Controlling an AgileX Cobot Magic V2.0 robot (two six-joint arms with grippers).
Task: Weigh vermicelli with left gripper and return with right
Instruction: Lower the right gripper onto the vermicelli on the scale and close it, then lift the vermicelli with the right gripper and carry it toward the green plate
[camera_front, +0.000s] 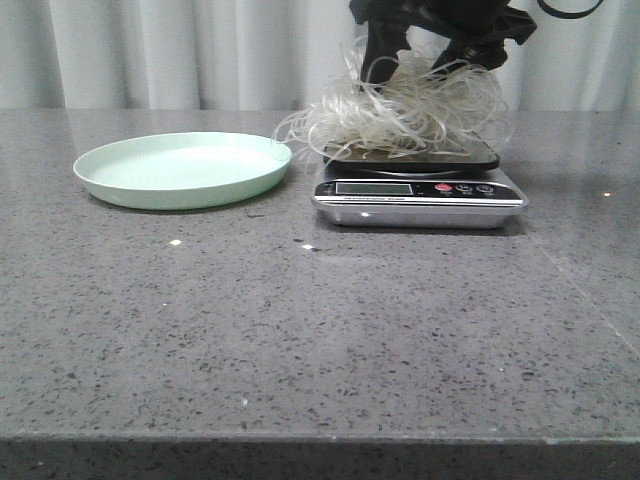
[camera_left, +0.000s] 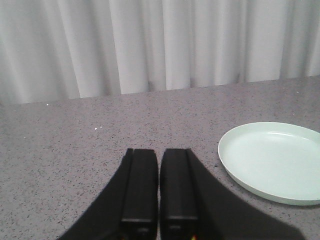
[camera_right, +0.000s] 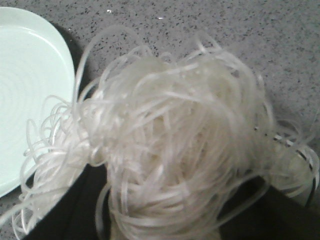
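The vermicelli (camera_front: 400, 110), a fluffy tangle of thin, glossy, translucent whitish strands, is sitting on the dark platform of a flat silver scale (camera_front: 420, 190), with stray loops spilling past its edges toward the plate (camera_front: 182, 170). The right end effector (camera_front: 425, 55) is pressing down into the heap, black fingers (camera_front: 380, 55) straddling a clump and looking closed on it. The left end effector (camera_left: 159, 192) is hovering over the speckled grey stone table (camera_front: 300, 330), its flat black fingers drawn together, empty. The pale green round plate is lying bare just beside the scale.
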